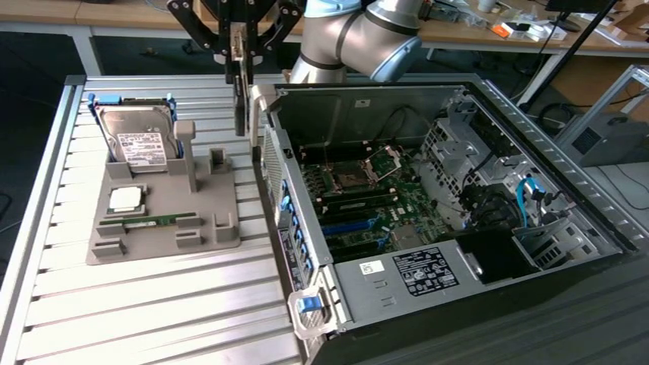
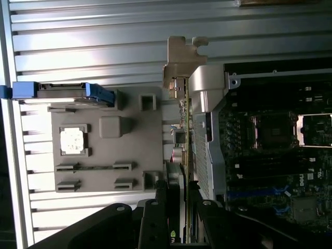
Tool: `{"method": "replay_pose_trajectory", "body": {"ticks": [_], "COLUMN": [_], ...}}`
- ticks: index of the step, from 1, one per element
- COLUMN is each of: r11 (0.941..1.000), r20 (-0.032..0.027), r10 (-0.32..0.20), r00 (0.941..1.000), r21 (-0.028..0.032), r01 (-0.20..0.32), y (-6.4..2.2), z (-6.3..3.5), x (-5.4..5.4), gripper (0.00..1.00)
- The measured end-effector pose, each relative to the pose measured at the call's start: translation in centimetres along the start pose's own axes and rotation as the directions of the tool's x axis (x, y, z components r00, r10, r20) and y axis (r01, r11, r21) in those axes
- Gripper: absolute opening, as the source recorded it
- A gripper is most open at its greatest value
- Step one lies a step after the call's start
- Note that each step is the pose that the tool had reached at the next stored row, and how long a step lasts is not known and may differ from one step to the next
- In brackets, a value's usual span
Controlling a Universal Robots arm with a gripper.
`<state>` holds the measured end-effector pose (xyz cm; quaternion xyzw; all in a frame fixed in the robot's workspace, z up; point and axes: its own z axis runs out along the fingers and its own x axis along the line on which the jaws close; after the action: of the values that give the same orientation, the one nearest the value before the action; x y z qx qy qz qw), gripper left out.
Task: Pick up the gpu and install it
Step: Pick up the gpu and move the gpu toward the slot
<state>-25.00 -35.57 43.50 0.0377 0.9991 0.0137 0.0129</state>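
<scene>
The gpu (image 1: 240,103) is a thin dark card hanging on edge in the air, between the grey parts holder (image 1: 208,228) and the open computer case (image 1: 304,205). My gripper (image 1: 239,49) is shut on its upper end. In the wrist view the gpu (image 2: 182,129) runs edge-on away from my gripper (image 2: 179,218), and its silver end bracket (image 2: 182,57) is at the far end. The card hangs just outside the case's side wall, above the holder's edge. The motherboard (image 1: 365,198) lies exposed inside the case.
The holder carries a silver hard drive (image 1: 137,141) with blue rails, a CPU (image 1: 125,199) and a green RAM stick (image 1: 152,221). The slatted metal table (image 1: 152,304) extends toward the front. Drive cages and cables (image 1: 507,198) fill the case on the exterior view's right.
</scene>
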Motion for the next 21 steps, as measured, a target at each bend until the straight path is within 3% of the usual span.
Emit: {"method": "replay_pose_trajectory", "body": {"ticks": [21], "r11": [1.0000], "r20": [0.0004], "r10": [0.000], "r00": [1.0000], "r21": [0.0059], "r01": [0.000], "y": [0.13], "z": [0.04], "x": [-1.7], "gripper": [0.27]}}
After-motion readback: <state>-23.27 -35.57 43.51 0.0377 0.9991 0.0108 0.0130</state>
